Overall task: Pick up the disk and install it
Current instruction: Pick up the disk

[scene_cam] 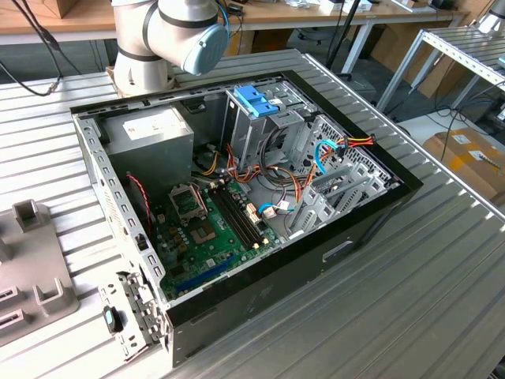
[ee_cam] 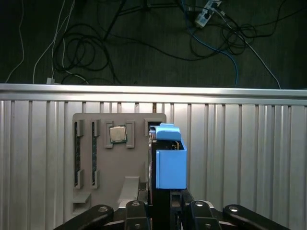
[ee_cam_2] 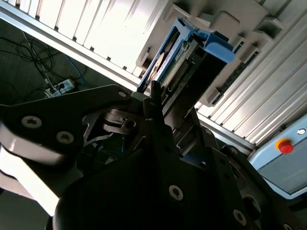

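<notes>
The disk is already picked up, and installing is not yet begun. The disk [ee_cam: 171,160] is held in the air above the table, its blue carrier rail facing the first wrist view. The hand [ee_cam: 165,207] is sitting right at the disk's edge; it is gripping it. The grey holder on the table is carrying a processor chip [ee_cam: 117,134] and what look like two memory sticks [ee_cam: 76,153] in its slots. In the exterior view the open computer case [scene_cam: 363,229] is lying on the table, housing the motherboard [scene_cam: 209,229], power supply [scene_cam: 150,134] and drive cage [scene_cam: 256,118].
</notes>
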Robot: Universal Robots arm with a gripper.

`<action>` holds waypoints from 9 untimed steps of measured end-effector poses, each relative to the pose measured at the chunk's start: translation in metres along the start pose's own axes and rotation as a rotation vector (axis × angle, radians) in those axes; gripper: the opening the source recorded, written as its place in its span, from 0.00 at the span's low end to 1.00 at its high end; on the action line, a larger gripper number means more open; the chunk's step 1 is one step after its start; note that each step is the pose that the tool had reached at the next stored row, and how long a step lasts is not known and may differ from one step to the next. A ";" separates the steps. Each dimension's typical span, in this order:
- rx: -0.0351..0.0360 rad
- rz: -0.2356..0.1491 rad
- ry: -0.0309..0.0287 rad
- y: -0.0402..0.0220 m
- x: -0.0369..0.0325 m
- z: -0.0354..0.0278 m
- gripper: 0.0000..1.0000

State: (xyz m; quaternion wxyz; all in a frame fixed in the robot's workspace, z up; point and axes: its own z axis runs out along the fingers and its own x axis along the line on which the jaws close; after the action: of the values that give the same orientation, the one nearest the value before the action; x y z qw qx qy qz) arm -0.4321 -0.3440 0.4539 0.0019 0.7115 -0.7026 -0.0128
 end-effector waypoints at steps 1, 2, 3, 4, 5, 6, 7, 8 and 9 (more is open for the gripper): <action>0.0000 0.000 0.0000 0.0000 0.0000 -0.0015 0.35; 0.0001 0.000 -0.0001 0.0001 -0.0001 -0.0056 0.35; 0.0001 0.000 -0.0001 0.0002 -0.0001 -0.0097 0.35; 0.0001 0.000 -0.0001 0.0003 -0.0002 -0.0134 0.35; 0.0002 0.000 -0.0001 0.0003 -0.0002 -0.0150 0.35; 0.0001 0.000 -0.0001 0.0004 -0.0003 -0.0184 0.35; 0.0001 0.000 -0.0001 0.0004 -0.0003 -0.0215 0.35; 0.0001 0.000 -0.0001 0.0005 -0.0004 -0.0243 0.35; 0.0001 0.000 -0.0001 0.0006 -0.0004 -0.0277 0.35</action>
State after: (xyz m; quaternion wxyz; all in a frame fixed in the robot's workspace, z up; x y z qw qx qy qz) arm -0.4321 -0.3440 0.4816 0.0018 0.7115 -0.7026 -0.0128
